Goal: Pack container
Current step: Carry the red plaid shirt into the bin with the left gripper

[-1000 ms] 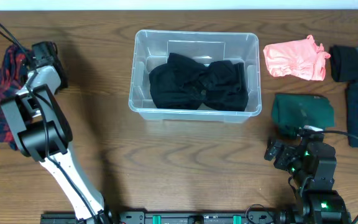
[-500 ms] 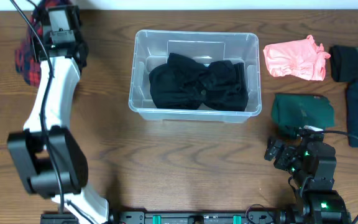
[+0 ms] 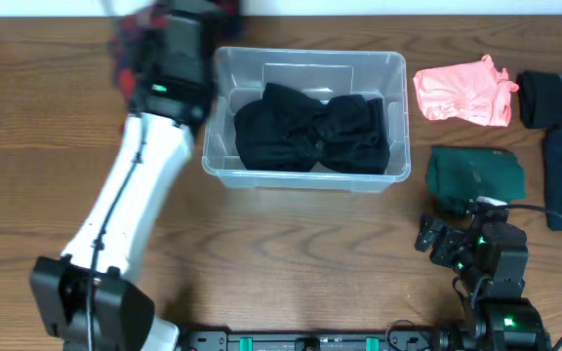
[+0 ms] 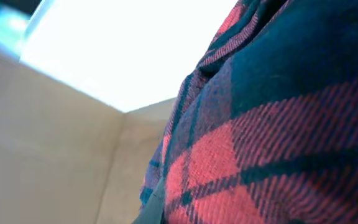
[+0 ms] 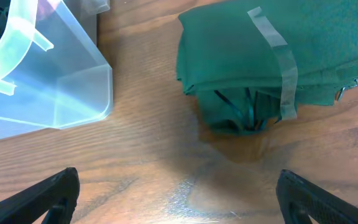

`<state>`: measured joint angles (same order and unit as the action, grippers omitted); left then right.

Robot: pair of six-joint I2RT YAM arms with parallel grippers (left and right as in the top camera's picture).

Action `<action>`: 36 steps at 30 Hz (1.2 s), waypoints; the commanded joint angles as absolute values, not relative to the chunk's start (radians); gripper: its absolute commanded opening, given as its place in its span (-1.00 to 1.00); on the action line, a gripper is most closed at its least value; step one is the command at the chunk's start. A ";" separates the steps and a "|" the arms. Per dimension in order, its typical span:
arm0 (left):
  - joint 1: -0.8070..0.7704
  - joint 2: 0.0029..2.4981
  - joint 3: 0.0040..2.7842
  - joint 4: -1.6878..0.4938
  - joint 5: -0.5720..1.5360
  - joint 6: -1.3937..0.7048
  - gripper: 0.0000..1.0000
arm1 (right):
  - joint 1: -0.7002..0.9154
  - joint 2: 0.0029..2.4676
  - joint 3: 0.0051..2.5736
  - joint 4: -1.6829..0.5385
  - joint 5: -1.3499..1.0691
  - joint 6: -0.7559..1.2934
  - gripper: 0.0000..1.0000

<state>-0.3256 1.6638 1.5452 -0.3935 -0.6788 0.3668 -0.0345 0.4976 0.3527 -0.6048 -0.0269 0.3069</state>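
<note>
**While L gripper clamps plaid cloth, container sits mid-table w/ black garment inside**

Although the overhead view is motion-blurred around the L arm, the L gripper (image 3: 176, 39) can be placed at the far-left corner of the container (image 3: 301, 178), just outside its rim. Jaws are closed tight on a red/dark plaid cloth (image 4: 278, 143). The cloth covers about the right half of the L wrist view and hides the fingers. Plaid also shows on either side of the gripper head in the overhead view.

Container: clear plastic bin, upright, at ctr of table (image 3: 291, 263), toward the far edge. Inside is one black garment (image 3: 310, 132), crumpled, covering most of the base. A pale rectangular label shows behind it.

R gripper (image 5: 176, 183): jaws spread wide, nothing btwn them, low over bare wood at R front of table. Just ahead lies a folded green garment (image 5: 241, 56) w/ a clear tape strip (image 5: 272, 62) across it. The container corner is to its left, apart from the garment.

Other items, R side, overhead: pink garment (image 3: 461, 90) beside the container, not touching; dark folded pieces (image 3: 559, 97) at the table's R edge.
</note>
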 commanded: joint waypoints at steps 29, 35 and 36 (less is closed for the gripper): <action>-0.713 1.819 1.554 -0.425 -0.567 0.448 0.07 | -0.041 0.498 0.363 -0.603 -0.030 0.318 0.98; -0.763 1.813 1.554 -0.425 -0.568 0.405 0.41 | -0.041 0.498 0.363 -0.604 -0.030 0.318 0.99; -0.778 1.810 1.554 -0.426 -0.568 0.382 0.43 | -0.041 0.498 0.363 -0.604 -0.030 0.318 0.99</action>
<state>-0.7425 1.8328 1.5452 -0.4259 -0.5571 0.4366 -0.0345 0.4976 0.3527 -0.6048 -0.0273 0.3069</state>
